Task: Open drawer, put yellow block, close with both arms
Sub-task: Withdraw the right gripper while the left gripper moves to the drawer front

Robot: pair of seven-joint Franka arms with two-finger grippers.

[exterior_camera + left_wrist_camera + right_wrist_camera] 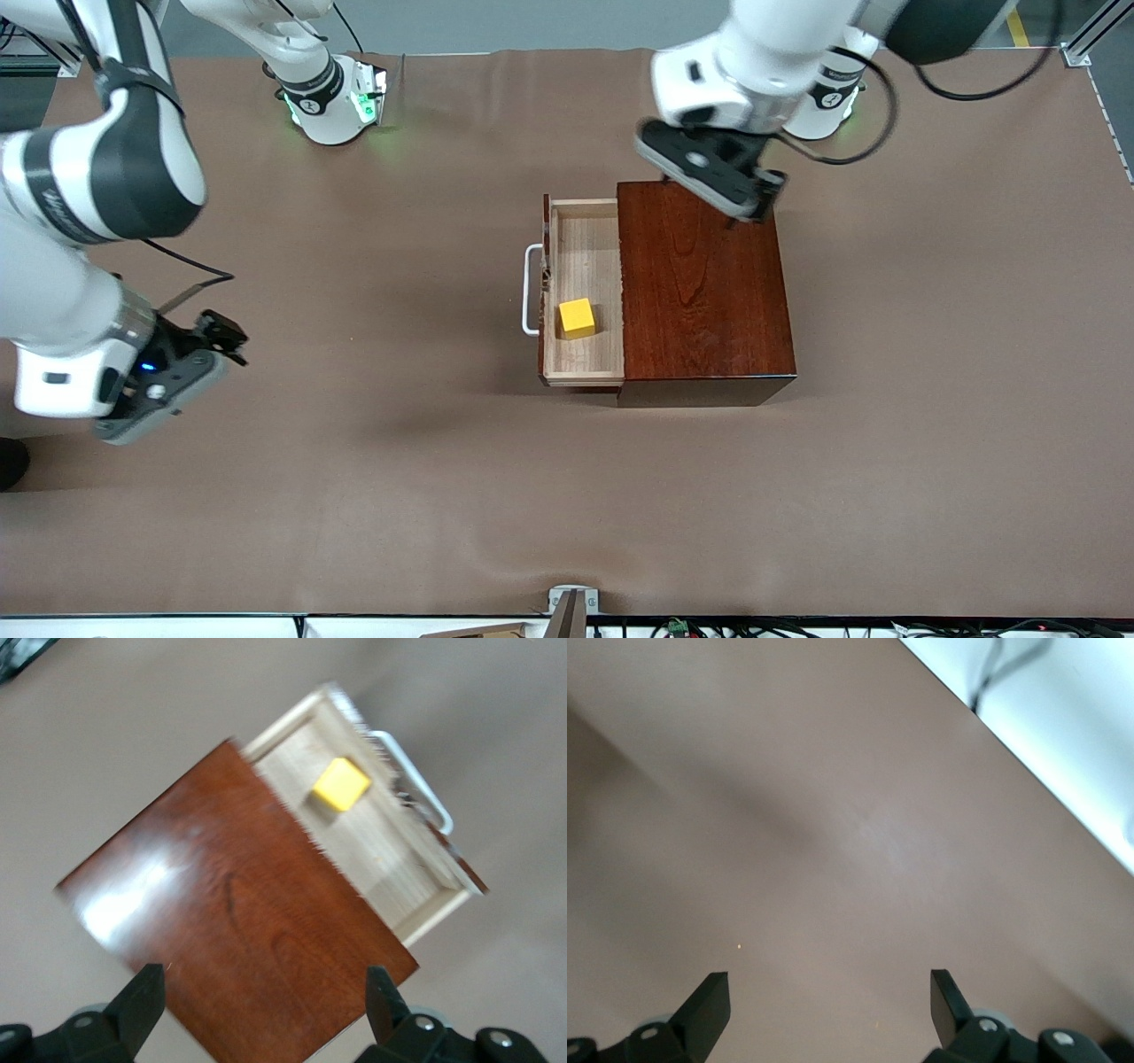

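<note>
The block (577, 317) lies in the open drawer (580, 354), near its handle (530, 290), so we judge the opening and placing done; only the closing is left. Our left gripper (753, 199) hovers over the box (704, 292), at the corner nearest its base, jaws wide and empty. Our right gripper (221, 332) hangs over bare table (354, 461) toward the right arm's end, well apart from the drawer, jaws spread, holding nothing.

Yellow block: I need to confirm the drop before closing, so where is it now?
The yellow block lies inside the open drawer, near its white handle, beside the dark wooden box.
</note>
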